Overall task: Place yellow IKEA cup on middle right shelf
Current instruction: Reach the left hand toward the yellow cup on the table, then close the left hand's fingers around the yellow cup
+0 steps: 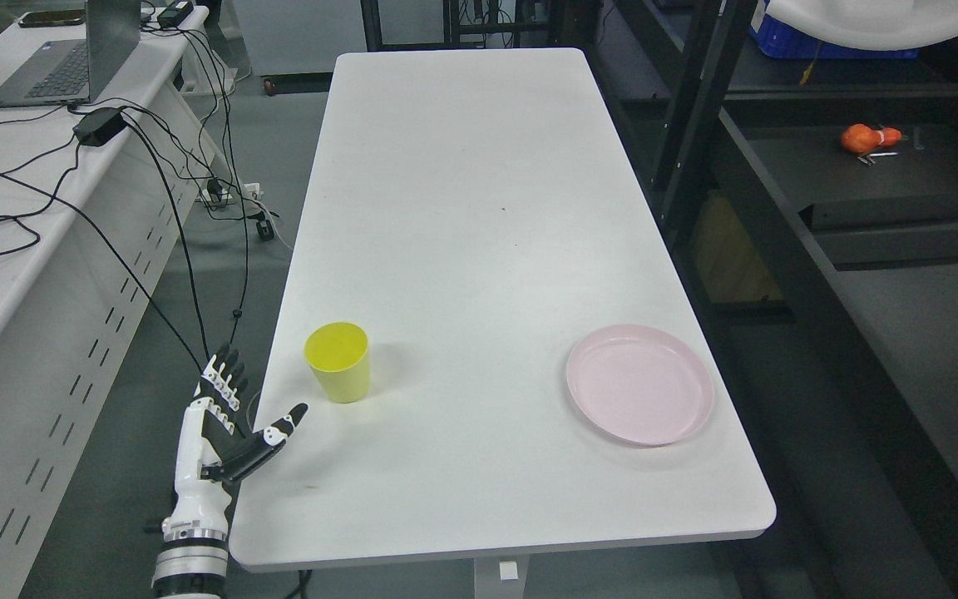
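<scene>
Plainly, the white surface (479, 249) is wide and smooth, so a clumsy nudge could send the yellow cup (338, 362) sliding or tip it onto its side; I judge that the main risk, since it looks light, tapered and empty. It stands upright near the surface's front left edge, well apart from the pink plate (639, 383). Beside that edge, the left hand (221, 424) hangs short of the cup, fingers (225, 376) spread and holding nothing.

The cup (338, 362) is yellow, the plate (639, 383) pale pink, the table (479, 208) white, and the hand (225, 424) white and black.
</scene>
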You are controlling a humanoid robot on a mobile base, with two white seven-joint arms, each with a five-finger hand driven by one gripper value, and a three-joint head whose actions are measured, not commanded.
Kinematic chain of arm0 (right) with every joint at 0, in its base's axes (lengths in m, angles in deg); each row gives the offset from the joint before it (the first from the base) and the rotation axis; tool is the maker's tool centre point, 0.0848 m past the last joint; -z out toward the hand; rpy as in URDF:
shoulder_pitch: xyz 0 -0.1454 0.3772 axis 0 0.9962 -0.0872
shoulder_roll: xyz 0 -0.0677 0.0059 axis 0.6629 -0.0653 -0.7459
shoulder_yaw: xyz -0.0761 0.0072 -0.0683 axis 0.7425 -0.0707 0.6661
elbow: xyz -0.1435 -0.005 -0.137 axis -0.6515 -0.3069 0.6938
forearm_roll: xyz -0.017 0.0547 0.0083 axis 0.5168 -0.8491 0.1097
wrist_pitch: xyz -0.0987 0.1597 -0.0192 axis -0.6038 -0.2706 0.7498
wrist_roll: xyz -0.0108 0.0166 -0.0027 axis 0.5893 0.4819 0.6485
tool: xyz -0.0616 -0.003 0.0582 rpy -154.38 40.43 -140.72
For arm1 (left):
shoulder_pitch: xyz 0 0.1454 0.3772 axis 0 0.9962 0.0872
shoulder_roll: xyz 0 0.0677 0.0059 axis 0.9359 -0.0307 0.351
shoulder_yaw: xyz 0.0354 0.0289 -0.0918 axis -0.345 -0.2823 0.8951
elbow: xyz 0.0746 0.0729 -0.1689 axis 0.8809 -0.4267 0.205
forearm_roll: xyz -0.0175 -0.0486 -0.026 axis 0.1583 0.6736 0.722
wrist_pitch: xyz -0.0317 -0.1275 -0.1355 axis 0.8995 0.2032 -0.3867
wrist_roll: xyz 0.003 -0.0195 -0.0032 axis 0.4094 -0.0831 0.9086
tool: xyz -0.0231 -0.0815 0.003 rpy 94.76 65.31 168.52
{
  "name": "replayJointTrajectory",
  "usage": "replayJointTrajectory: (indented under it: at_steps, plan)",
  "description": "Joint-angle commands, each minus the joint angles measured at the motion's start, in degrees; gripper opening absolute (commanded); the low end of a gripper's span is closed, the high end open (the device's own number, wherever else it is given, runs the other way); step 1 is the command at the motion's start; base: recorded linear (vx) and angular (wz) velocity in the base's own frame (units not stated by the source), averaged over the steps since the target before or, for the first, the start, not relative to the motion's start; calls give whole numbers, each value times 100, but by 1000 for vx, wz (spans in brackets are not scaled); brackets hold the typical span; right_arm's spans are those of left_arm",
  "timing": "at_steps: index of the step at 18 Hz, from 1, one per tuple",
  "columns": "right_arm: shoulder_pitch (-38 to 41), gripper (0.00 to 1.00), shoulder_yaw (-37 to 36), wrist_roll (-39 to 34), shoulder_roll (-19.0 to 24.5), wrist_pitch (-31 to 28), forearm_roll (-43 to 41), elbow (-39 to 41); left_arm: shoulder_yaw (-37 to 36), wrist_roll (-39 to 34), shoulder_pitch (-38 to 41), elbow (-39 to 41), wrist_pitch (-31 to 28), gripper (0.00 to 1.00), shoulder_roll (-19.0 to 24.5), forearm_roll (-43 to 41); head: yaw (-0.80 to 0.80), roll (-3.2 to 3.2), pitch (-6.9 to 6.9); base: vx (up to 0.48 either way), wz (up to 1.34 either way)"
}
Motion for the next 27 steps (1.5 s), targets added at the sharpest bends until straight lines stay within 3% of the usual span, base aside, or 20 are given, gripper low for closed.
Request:
replayJointTrajectory:
  at_steps: [1, 6, 13, 27]
  plan:
    - [79, 99, 97, -4, -100, -1, -141, 0, -51, 2, -71, 7, -19, 99, 100, 3, 0, 0, 0, 20, 19]
    - [79, 99, 97, -4, -100, -1, -141, 0, -121, 37, -97, -11, 59, 99, 100, 3, 0, 0, 0, 54, 12]
    - [79, 99, 97, -4, -100, -1, -141, 0, -1018, 55, -368, -282, 262, 99, 100, 230, 0, 0, 0, 31, 28]
    - [79, 99, 97, -4, -100, -1, -141, 0, -1089, 46, -194, -581, 297, 99, 100, 363, 0, 0, 0, -3, -5]
